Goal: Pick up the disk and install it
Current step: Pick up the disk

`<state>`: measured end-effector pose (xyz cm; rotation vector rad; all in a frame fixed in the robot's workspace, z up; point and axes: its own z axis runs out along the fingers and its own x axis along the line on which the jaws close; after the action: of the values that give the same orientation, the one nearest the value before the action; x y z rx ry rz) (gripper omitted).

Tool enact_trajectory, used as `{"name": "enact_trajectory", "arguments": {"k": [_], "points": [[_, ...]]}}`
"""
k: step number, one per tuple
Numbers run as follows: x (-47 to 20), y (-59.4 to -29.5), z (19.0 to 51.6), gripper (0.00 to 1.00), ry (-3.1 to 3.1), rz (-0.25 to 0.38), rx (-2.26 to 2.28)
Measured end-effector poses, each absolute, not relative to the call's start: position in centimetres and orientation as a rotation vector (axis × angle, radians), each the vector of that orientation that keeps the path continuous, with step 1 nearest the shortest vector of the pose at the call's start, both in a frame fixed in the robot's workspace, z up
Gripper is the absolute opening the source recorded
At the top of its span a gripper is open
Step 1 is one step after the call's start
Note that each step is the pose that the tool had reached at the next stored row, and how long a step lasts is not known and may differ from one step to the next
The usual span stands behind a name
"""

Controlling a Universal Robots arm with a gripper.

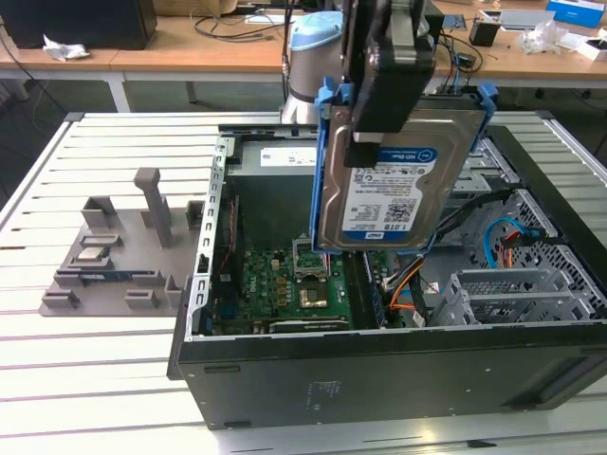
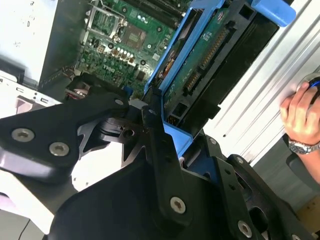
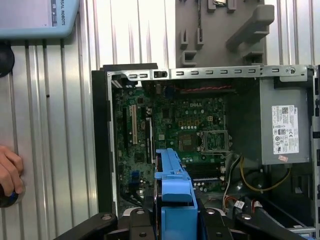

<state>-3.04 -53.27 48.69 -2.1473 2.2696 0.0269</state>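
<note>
1. Hanging on edge over the open computer case (image 1: 379, 379), the disk (image 1: 408, 190) faces the exterior camera with its label. The gripper (image 1: 377, 114) is clenched on the disk's upper part, and nothing below touches the disk.
2. Slipping looks like the first worry to me. In the second wrist view a dark finger (image 2: 159, 145) bears against the blue side-rail frame (image 2: 172, 80). That plastic could flex under the squeeze. If the hold let go, the disk would drop onto the motherboard (image 1: 280, 284), which lies at about seven o'clock from it in the exterior view.
3. The open processor socket (image 3: 215, 142) is bare on that board. I would guess a falling corner could bend something in it.
4. Orange cables (image 1: 410, 284) loop at six o'clock, just under the disk's lower edge. A descent straight down could snag them, or pinch them beneath the frame.
5. The metal drive cage (image 1: 517, 294) sits at about four o'clock from the disk. If the disk belongs there, any tilt on arrival could jam the rails against the cage's thin walls and scrape the label side.
6. A person's hand (image 3: 7, 172) rests on the slatted table (image 1: 95, 379) beside the case, and the second wrist view shows it wearing a wristwatch (image 2: 302, 147). A wide swing of the arm could bring the load close to that hand.
</note>
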Motion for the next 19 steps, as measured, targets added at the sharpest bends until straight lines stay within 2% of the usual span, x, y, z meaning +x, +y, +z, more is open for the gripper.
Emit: {"name": "enact_trajectory", "arguments": {"k": [19], "points": [[0.8, -53.3, 48.6, 0.37, 2.27, 0.027, -2.147]]}}
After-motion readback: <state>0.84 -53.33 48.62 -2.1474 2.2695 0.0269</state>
